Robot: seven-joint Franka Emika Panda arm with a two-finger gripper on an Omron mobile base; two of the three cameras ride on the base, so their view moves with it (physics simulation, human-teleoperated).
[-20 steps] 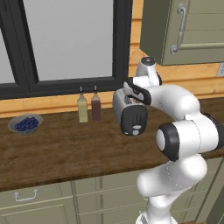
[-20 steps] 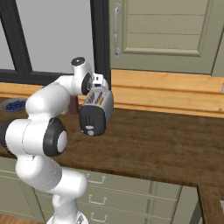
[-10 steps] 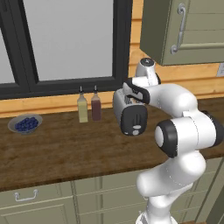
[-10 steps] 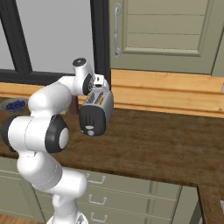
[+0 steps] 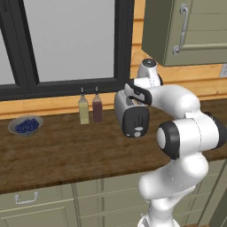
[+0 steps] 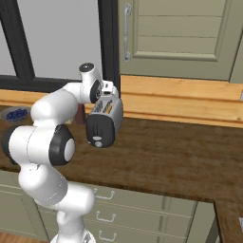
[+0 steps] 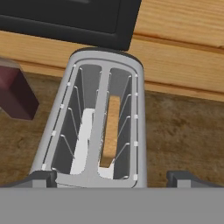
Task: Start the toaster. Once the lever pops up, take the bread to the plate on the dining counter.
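**Q:** Where does your hand stand at this moment?

**A:** My gripper [image 7: 111, 178] hangs directly over the toaster [image 5: 132, 115], jaws spread as wide as they go and holding nothing. In the hand view my two fingertips [image 7: 37, 178] straddle the near end of the toaster, one on either side of its body.

**Q:** And the bread?

**A:** The bread [image 7: 111, 131] sits down in one of the two top slots, seen edge-on as a tan strip; the other slot shows only pale metal. The toaster stands on the wooden kitchen counter [image 5: 66, 150], just beside two bottles [image 5: 90, 106], with a bowl of blueberries [image 5: 25, 126] well apart toward the window end.

**Q:** What step do you judge is in hand?

**A:** Whether the toaster has been started, I cannot tell from here; the lever on the black end panel [image 6: 98, 131] is too small to read. With the slice low in its slot, my guess is the lever still has to pop up before any lifting.

**Q:** How would you do it well?

**A:** If pressing, I would bring one fingertip squarely onto the lever and push straight down, so the toaster does not tip or slide toward the bottles. If picking, I would narrow the jaws first, line them across the slice's thin faces, descend inside the slot without scraping the wire guides, and lift vertically.
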